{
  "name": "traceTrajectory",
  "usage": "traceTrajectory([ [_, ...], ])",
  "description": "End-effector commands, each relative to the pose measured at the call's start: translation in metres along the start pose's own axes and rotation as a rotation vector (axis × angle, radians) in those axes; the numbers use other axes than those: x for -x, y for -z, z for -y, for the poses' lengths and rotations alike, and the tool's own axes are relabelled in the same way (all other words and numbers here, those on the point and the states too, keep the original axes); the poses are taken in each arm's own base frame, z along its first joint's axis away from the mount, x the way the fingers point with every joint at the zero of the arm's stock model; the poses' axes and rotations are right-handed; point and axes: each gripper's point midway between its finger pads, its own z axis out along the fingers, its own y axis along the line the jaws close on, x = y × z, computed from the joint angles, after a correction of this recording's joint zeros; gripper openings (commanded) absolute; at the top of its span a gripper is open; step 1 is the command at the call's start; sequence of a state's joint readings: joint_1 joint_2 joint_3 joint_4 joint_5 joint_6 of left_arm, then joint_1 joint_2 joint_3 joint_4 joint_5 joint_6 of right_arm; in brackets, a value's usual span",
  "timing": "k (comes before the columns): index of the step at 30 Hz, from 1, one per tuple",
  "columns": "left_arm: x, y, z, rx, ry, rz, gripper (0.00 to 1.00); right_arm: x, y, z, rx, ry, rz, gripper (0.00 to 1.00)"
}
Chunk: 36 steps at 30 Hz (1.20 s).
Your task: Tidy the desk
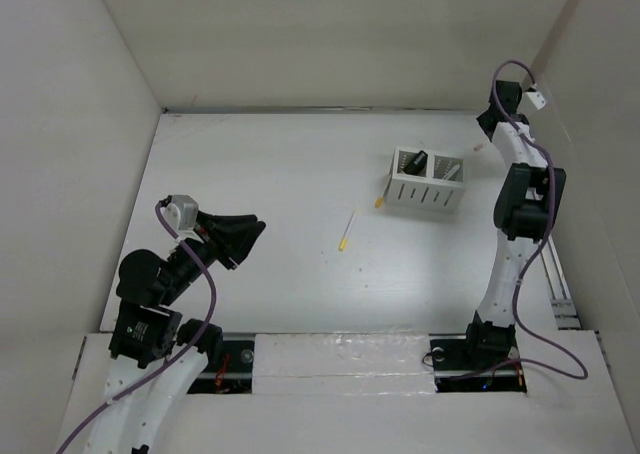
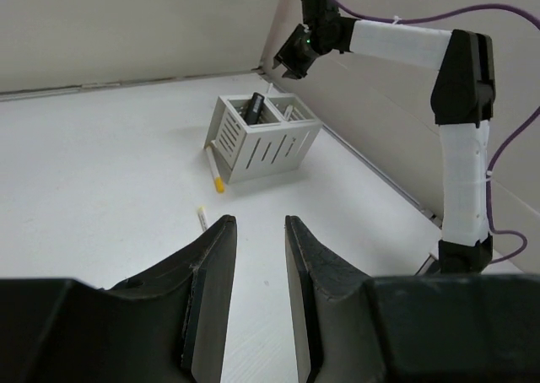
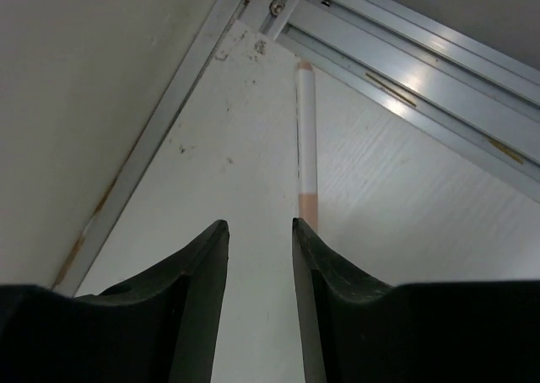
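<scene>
The desk [image 1: 260, 164], a big flat white tabletop, fills the floor of the space in front of both arms. From above it looks longer from side to side than from front to back, and it lies flat. A thin shiny metal rail [image 1: 555, 274] runs along its right edge. Tall white walls [image 1: 60, 124] stand at the left, the back and the right.

A small white slotted pen holder [image 1: 428, 179] stands toward the far right, with a black thing [image 1: 417, 161] in its left part. A white pen with a yellow tip [image 1: 383, 194] leans on its left side. Another one [image 1: 346, 231] lies flat near the middle.

The left claw [image 1: 250, 244] is over the near left of the desk. Its fingers are a little apart and hold nothing. The right claw [image 3: 260, 224] is at the far right corner, also a little apart and empty. A white pen with peach ends [image 3: 305, 138] lies just past its fingertips, beside the rail.
</scene>
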State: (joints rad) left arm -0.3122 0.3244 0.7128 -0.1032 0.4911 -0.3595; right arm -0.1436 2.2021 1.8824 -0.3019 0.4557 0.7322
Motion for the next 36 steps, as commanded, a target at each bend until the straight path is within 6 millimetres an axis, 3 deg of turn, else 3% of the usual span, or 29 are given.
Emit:
traceTrajectory([
  [1,0.002,-0.006,-0.009,0.035,-0.011,0.002,0.26,0.029,-0.023,0.016,-0.042,-0.016,-0.042,0.42],
  [3,0.004,-0.006,-0.014,0.063,-0.013,0.011,0.26,0.022,-0.043,0.016,-0.026,-0.015,-0.09,0.42],
  [4,0.006,-0.006,-0.019,0.092,-0.012,0.022,0.26,0.031,-0.051,0.026,-0.028,-0.039,-0.105,0.42],
  [8,0.001,-0.011,-0.028,0.127,0.001,-0.003,0.27,0.04,-0.066,0.034,-0.015,-0.063,-0.108,0.43],
  [9,0.0,-0.013,-0.029,0.126,0.002,-0.01,0.26,0.034,-0.066,0.029,0.012,-0.066,-0.137,0.43],
  [11,-0.004,-0.016,-0.03,0.122,0.006,-0.035,0.26,0.035,-0.073,0.039,0.008,-0.078,-0.156,0.45],
  [13,-0.005,-0.018,-0.031,0.122,0.006,-0.044,0.26,0.013,-0.082,0.05,-0.002,-0.055,-0.239,0.46],
  [14,-0.006,-0.018,-0.032,0.123,0.007,-0.047,0.26,0.019,-0.082,0.043,0.019,-0.049,-0.238,0.47],
  [17,-0.003,-0.016,-0.033,0.136,0.002,-0.037,0.26,-0.008,-0.085,0.051,0.011,-0.002,-0.338,0.48],
  [20,0.001,-0.013,-0.032,0.14,-0.007,-0.02,0.26,0.001,-0.076,0.045,0.038,0.001,-0.33,0.48],
  [23,0.002,-0.012,-0.03,0.138,-0.008,-0.012,0.26,-0.014,-0.075,0.039,0.069,0.008,-0.363,0.48],
  [30,0.005,-0.007,-0.025,0.124,-0.013,0.009,0.26,-0.071,-0.071,0.024,0.08,0.049,-0.471,0.49],
  [36,0.008,-0.004,-0.023,0.12,-0.021,0.023,0.26,-0.071,-0.067,0.013,0.063,0.1,-0.416,0.49],
])
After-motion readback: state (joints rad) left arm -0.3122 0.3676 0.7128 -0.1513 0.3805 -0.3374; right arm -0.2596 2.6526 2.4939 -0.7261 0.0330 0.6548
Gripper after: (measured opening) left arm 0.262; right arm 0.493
